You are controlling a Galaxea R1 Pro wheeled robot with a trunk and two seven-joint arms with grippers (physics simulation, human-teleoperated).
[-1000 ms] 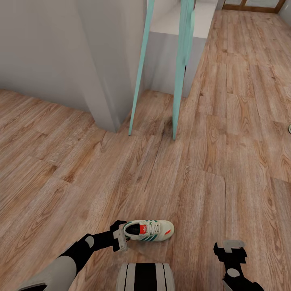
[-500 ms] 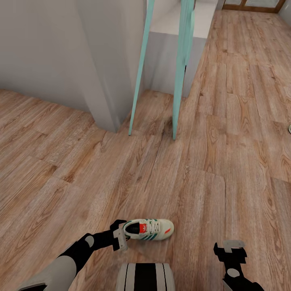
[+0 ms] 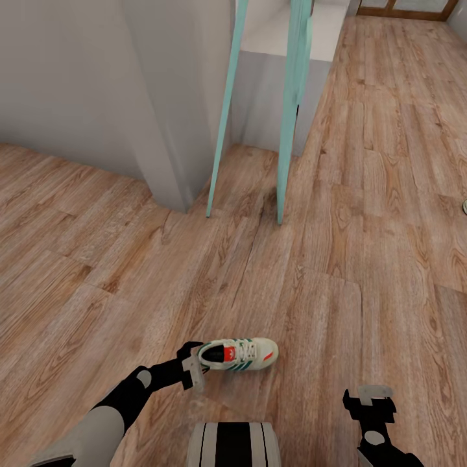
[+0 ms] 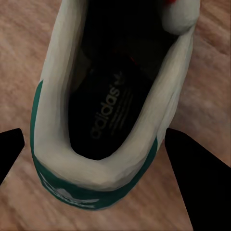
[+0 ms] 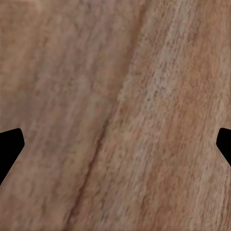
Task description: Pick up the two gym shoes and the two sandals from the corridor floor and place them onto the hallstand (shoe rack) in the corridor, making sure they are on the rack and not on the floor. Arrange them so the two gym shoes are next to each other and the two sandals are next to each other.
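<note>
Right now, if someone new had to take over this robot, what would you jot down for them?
Left gripper: at the heel of one gym shoe, fingers either side of the heel in the left wrist view; whether it is truly clamped I cannot tell. The shoe looks a little off the corridor floor.
Right gripper: open, empty, hanging over bare floor.
A small pale thing at the far right edge is too cut off to identify.
Done: nothing on the rack yet.
Left: carry this shoe to the hallstand, then find the second gym shoe and both sandals and set each pair side by side.
</note>
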